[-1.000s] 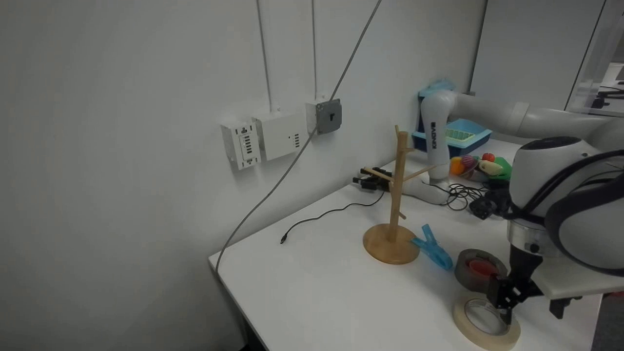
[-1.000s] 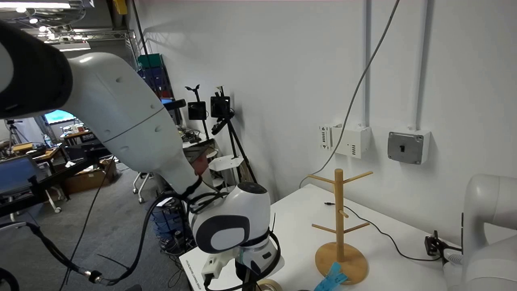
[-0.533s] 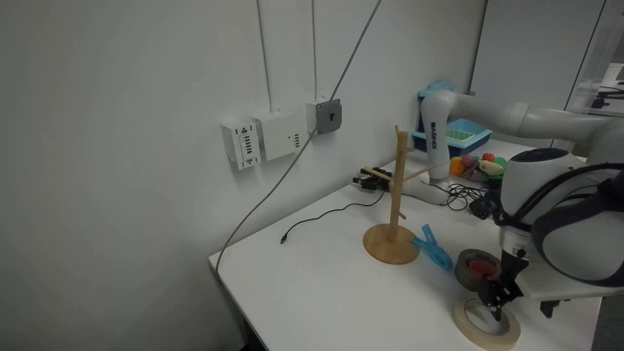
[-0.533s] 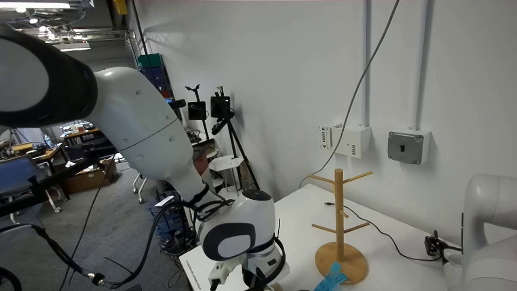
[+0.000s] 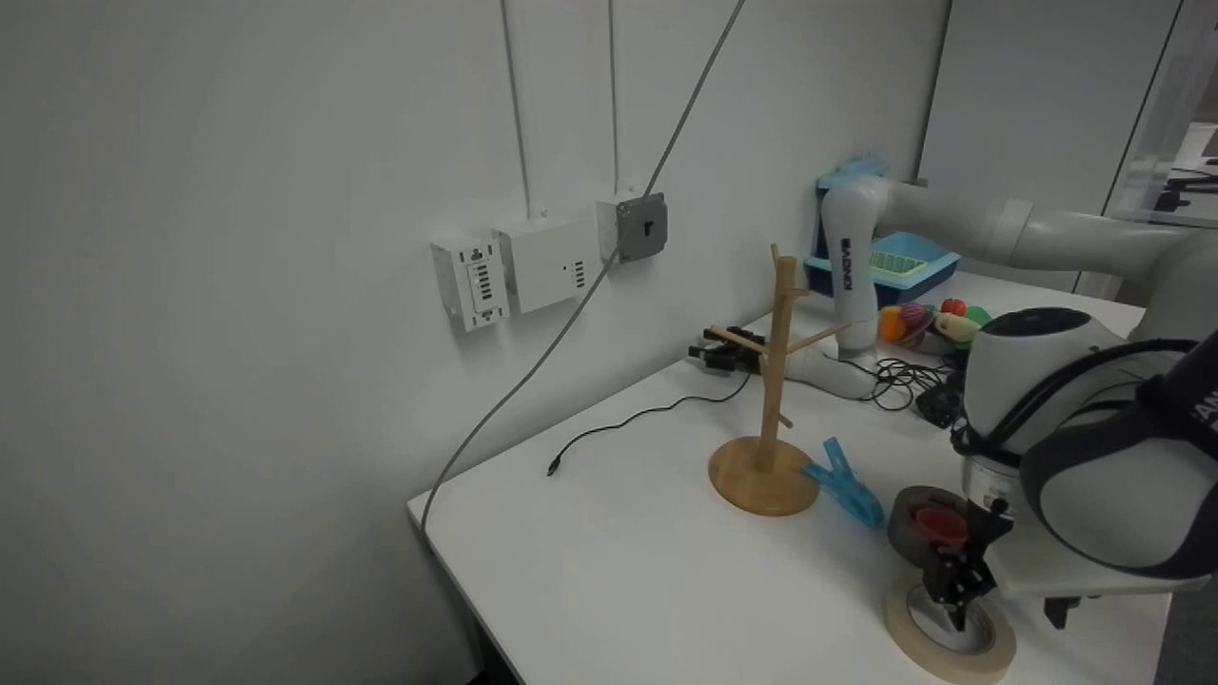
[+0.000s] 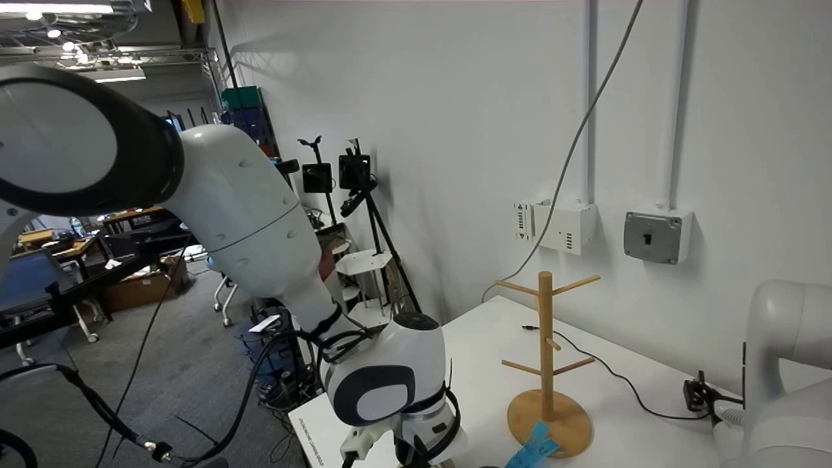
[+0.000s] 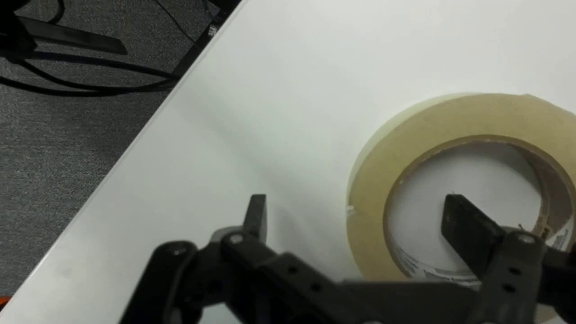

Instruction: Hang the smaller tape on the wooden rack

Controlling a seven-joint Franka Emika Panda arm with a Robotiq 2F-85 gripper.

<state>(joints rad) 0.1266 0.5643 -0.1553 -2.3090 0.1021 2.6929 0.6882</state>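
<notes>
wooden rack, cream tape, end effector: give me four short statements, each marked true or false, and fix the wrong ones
1. In the wrist view, the end effector has one jaw outside the cream tape and one over its hole. True.
2. The end effector is shut. False: its jaws stand apart.
3. A blue clip lies by the wooden rack. True.
4. The cream tape hangs on the wooden rack. False: it lies on the table.

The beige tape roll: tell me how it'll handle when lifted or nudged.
The beige tape roll will probably stay stiff when pinched, as its ring looks round and shows no sag. Lying flat on the white table, it should slide rather than roll if nudged. Its wide open hole suggests it may be fairly light for its width.
</notes>
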